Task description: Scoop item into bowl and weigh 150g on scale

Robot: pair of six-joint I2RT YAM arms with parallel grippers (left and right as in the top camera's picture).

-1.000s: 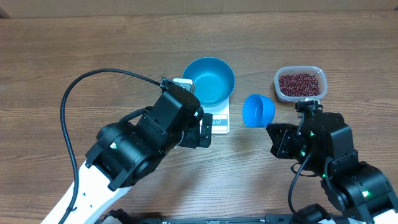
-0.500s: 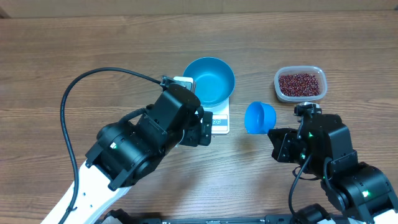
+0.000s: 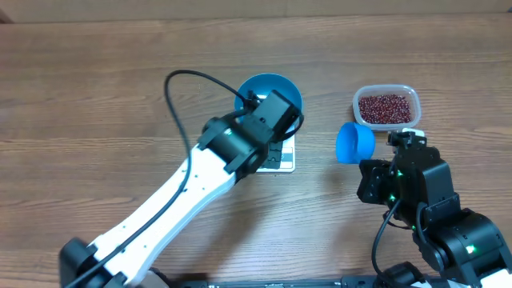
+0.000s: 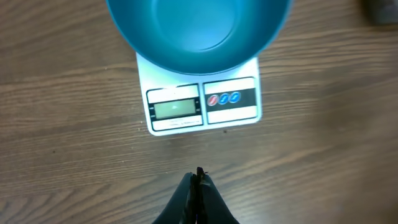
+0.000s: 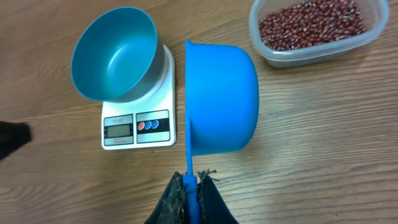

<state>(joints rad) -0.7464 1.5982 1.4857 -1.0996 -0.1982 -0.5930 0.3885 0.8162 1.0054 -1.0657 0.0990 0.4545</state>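
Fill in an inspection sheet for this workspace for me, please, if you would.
Surface: wooden table, no spills seen.
Job's things: bowl empty, on scale; beans in clear tub; scoop tipped sideways near the tub.
Clutter: nothing seen.
Grippers: left gripper jaws shut, empty, near the scale's display edge; right gripper jaws shut on the scoop handle.
Cables: black cable loops above left arm; another by right arm.
Surroundings: pale strip beyond the table's far edge.
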